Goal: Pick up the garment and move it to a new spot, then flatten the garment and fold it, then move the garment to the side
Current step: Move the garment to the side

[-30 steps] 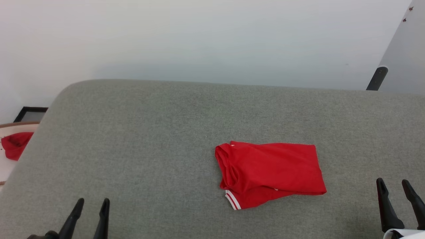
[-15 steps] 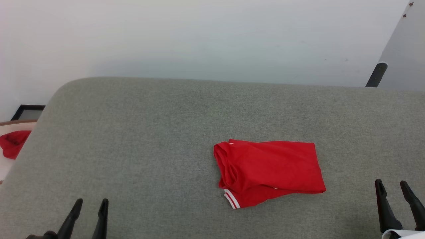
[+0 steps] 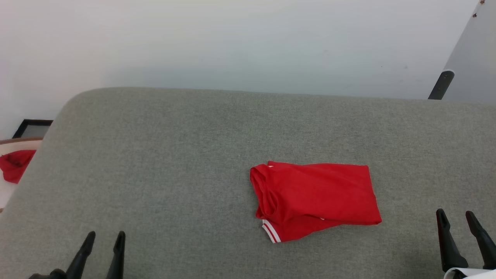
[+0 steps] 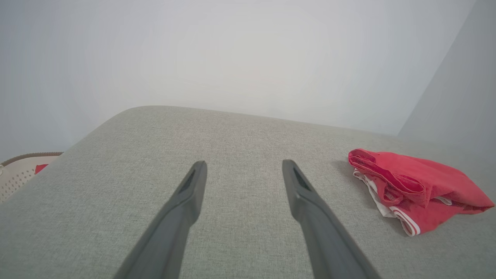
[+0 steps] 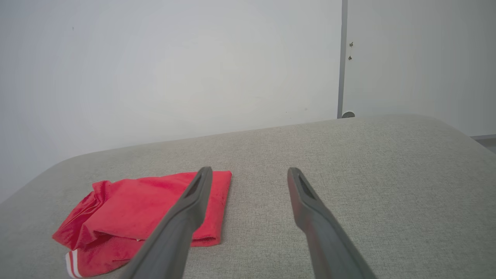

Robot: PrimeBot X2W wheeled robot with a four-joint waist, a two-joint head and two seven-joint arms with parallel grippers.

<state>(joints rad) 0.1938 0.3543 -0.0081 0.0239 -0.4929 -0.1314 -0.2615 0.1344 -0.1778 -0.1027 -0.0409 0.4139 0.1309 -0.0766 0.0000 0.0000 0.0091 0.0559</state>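
Observation:
The garment (image 3: 316, 199), a red T-shirt folded into a rough rectangle with a white-and-red striped edge at its near left corner, lies on the grey fabric surface (image 3: 174, 162), right of centre. My left gripper (image 3: 105, 235) is open at the lower left, far from the cloth. At the lower right my right gripper (image 3: 455, 214) is open too, a short way right of the garment. The left wrist view has the garment (image 4: 414, 190) off to the right of the open left gripper (image 4: 243, 164). In the right wrist view the garment (image 5: 131, 217) lies left of the open right gripper (image 5: 250, 170).
A pale basket (image 3: 9, 174) holding another red cloth (image 3: 13, 164) stands off the surface's left edge. A white wall runs behind, with a dark post (image 3: 440, 85) at the far right. The surface's corners are rounded.
The whole head view has shifted a little, so the camera moved. Garment and both grippers keep their places relative to each other.

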